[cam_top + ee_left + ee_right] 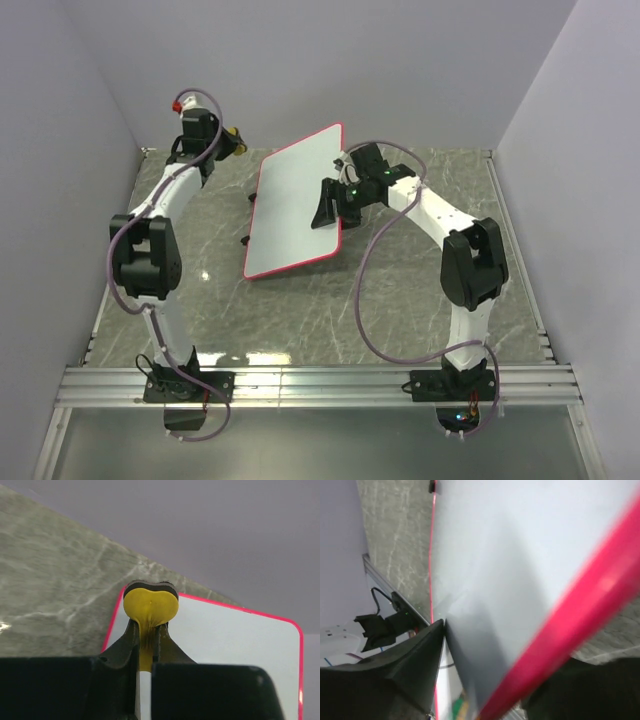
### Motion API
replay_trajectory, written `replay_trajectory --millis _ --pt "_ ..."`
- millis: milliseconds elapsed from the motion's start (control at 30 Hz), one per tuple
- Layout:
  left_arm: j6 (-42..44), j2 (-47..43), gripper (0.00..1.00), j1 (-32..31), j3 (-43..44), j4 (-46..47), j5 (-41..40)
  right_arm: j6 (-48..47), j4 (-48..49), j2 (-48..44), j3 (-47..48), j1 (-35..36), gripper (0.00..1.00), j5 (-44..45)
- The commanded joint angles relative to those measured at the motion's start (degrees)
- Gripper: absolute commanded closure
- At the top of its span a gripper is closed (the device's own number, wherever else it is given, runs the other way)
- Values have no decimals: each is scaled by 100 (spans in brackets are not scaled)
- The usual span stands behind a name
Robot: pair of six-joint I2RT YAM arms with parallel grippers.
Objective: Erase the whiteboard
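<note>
Left gripper (147,628) fingers fill the bottom of the left wrist view, pressed together on the neck of a yellow eraser (150,607). Its heart-shaped yellow head, backed with a dark pad, stands just past the fingertips. Beyond it lies a rounded corner of the whiteboard (225,645), red-pink rim against the grey marbled table (50,575).

Top view: the whiteboard lies on the middle of the table, in the far half, between the 2 arms. Its long sides run from near-left to far-right. The surface reads plain white. 2 small black feet (249,198) show along its left long side. The right side is raised off the table.

Left gripper position: near the far-left corner of the table, beside the board's far-left corner and apart from it in the top view. It is well above the table.

Right gripper (337,205): at the middle of the board's right long side. 1 black finger lies over the white face, the other outside the rim. The right wrist view agrees: the rim runs diagonally between the 2 fingers, the white face is turned to the left-hand finger, and the jaws stand spread. Contact between either finger and the board cannot be told, as that view is blurred.

Both arm bases are bolted to an aluminium rail (320,378) at the near edge.
</note>
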Motion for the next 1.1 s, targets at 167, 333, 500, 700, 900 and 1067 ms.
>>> replay_trajectory --millis 167,333,500,700,900,1067 --pt "350 -973 100 237 -627 -203 -64 -74 -122 -24 179 116 9 -161" --pt "377 -1220 100 272 -953 -273 -99 -91 -377 -164 837 55 0 -99" --pt "412 -1387 100 272 -1120 -440 -126 -109 -816 -129 1873 -7 0 -99" --pt "386 -1545 100 272 -1164 -739 -389 -205 -1335 -129 2605 -86 0 251" --pt "342 -1861 100 272 -1480 -968 -495 -355 -1494 -577 2028 -349 0 552" --pt "254 -2230 100 272 -1770 -1152 -626 -294 -1064 -1130 1209 -578 0 341"
